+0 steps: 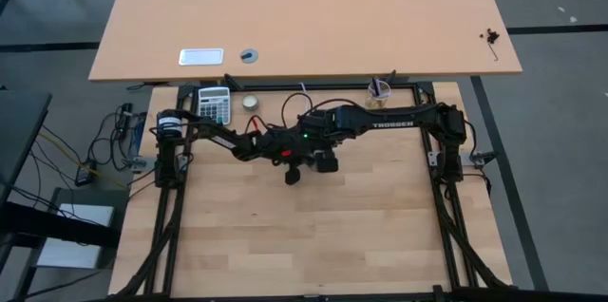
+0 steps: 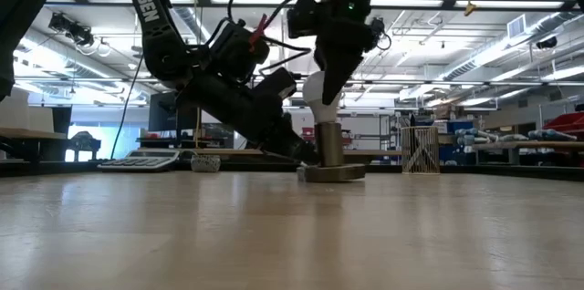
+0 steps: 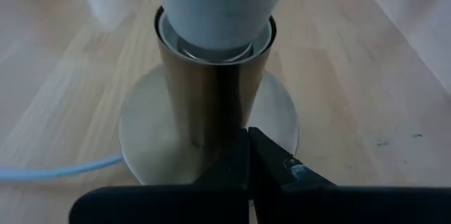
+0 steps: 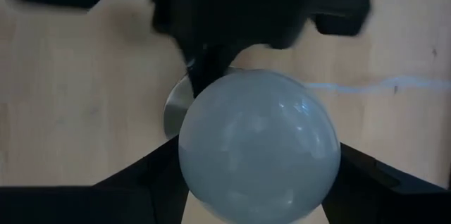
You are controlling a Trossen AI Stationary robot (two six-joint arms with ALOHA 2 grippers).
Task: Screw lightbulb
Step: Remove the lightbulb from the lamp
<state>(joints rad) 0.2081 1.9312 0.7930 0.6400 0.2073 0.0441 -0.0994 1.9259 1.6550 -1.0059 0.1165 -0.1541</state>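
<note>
Light wood-plank tabletop [image 1: 313, 235], framed by black rails, carries all items. Left arm's gripper [image 3: 248, 155]: low at the foot of the socket, jaws pressed together with their tips against the tube's lower wall and over the base disc. Right arm's gripper [image 4: 257, 182]: above the socket, reaching down, jaws spread wide and pinching the globe of the bulb from both sides. Round grey brushed-metal socket base [image 3: 211, 122]: flat disc with upright tube, standing near the tabletop's middle toward the far rail; thin white cord [image 3: 56, 172] leads off from its foot. Small white pear-shaped lightbulb [image 2: 321, 89]: upright, narrow end down inside the socket's mouth. Grey calculator [image 1: 214, 104] and small round pale tin [image 1: 250, 102]: side by side at the far left edge.
</note>
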